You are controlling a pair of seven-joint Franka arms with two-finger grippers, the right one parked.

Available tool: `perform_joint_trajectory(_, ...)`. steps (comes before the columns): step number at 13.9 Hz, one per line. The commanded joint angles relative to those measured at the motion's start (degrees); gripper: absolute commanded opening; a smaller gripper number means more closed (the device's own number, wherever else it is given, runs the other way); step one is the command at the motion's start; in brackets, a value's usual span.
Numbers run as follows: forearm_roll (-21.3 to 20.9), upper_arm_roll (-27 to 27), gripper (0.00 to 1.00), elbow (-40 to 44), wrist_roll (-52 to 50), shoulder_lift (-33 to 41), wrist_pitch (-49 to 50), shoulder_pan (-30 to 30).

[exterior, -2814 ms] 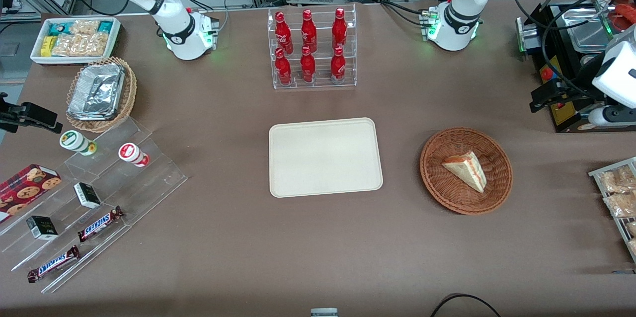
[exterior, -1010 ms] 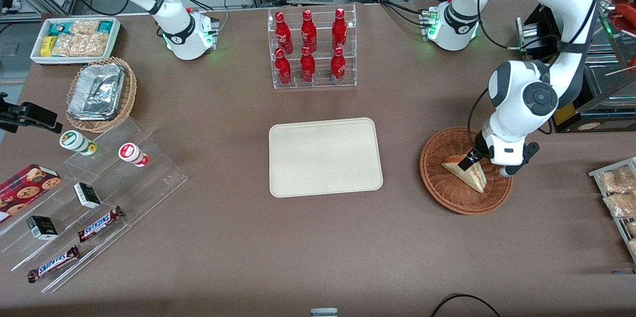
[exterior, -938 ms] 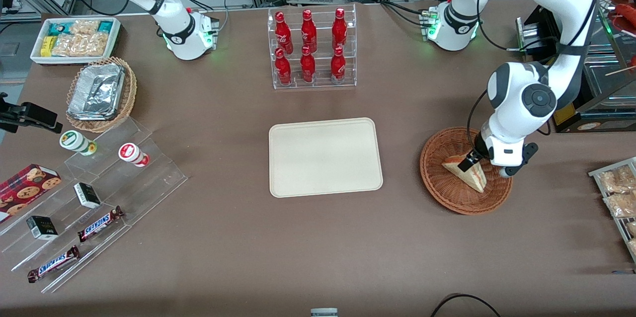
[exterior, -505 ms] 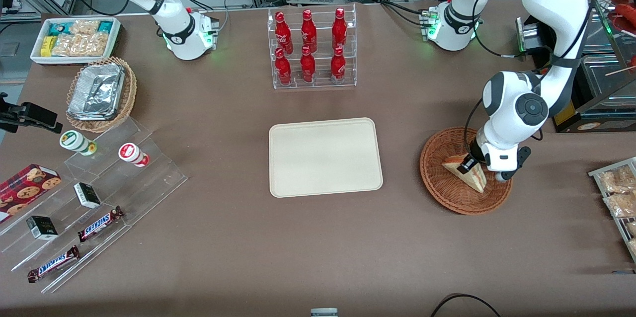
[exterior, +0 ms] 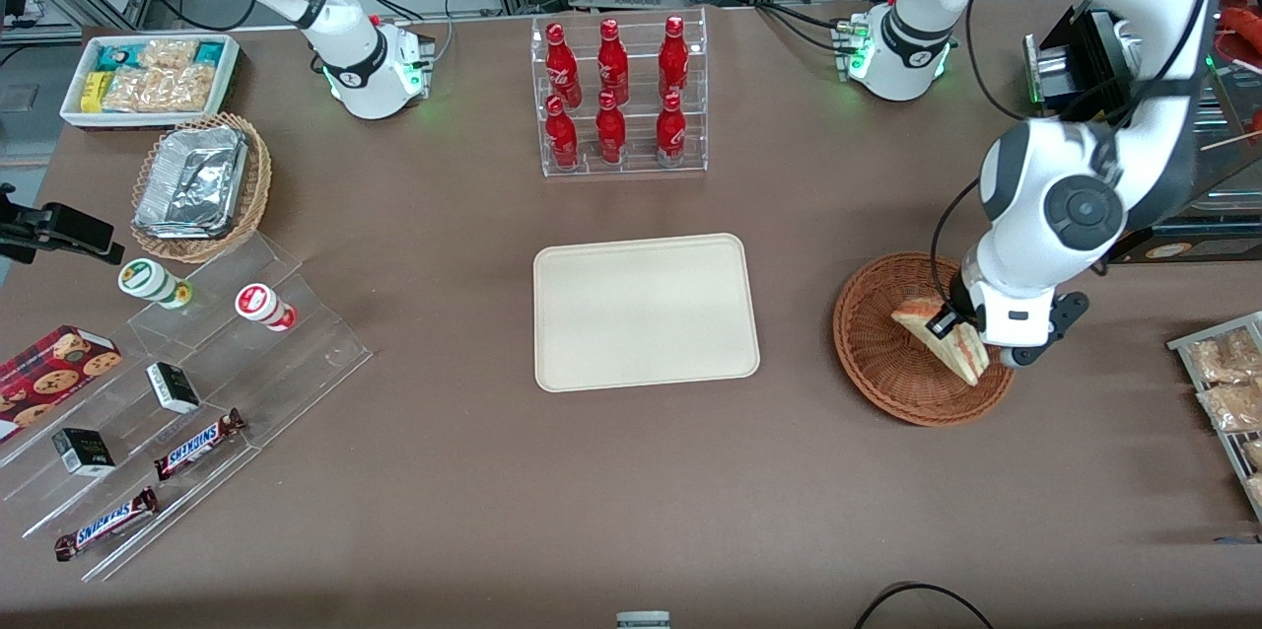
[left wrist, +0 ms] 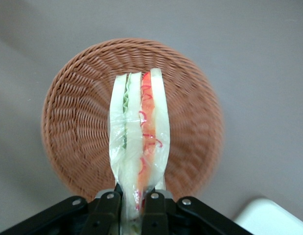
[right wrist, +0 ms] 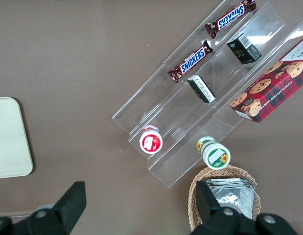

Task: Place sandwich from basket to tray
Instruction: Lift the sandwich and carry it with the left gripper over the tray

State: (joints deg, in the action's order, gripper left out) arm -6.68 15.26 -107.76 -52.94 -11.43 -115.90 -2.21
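The sandwich (exterior: 945, 337), a pale wedge wrapped in clear film with red and green filling, hangs on edge just above the reddish-brown wicker basket (exterior: 877, 358). My left gripper (exterior: 954, 323) is shut on its thick end. In the left wrist view the sandwich (left wrist: 137, 137) stands between my fingers (left wrist: 108, 210), lifted over the basket (left wrist: 78, 117). The cream tray (exterior: 646, 312) lies bare at the table's middle, beside the basket toward the parked arm's end; a corner of the tray (left wrist: 273, 220) shows in the wrist view too.
A clear rack of red bottles (exterior: 616, 97) stands farther from the front camera than the tray. A wire rack of snack packets (exterior: 1227, 392) lies at the working arm's end. Tan foil basket (exterior: 202, 185), white bin (exterior: 148, 77) and acrylic steps (exterior: 187, 412) sit toward the parked arm's end.
The left arm came down into the basket, shut its fingers on the sandwich and has now raised it, tipping the wedge up on edge off the basket's floor.
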Motion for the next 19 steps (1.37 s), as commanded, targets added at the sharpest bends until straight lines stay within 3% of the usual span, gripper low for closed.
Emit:
perform_joint_trajectory(1, 0.5, 8.6, 0.00, 15.1, -3.5, -4.5, 10.2, 0.9)
perform_joint_trajectory(4, -0.3, 17.9, 0.00, 18.4, -6.6, -8.2, 9.3, 2.8)
perform_joint_trajectory(7, -0.4, 18.4, 0.00, 23.3, -7.1, -14.3, 7.4, 11.1)
perform_joint_trajectory(10, -8.3, 18.0, 0.00, 26.2, -11.6, -20.5, 7.0, 20.0)
perform_joint_trajectory(19, -20.6, 17.8, 0.00, 27.8, -11.7, -34.6, -2.0, 26.3)
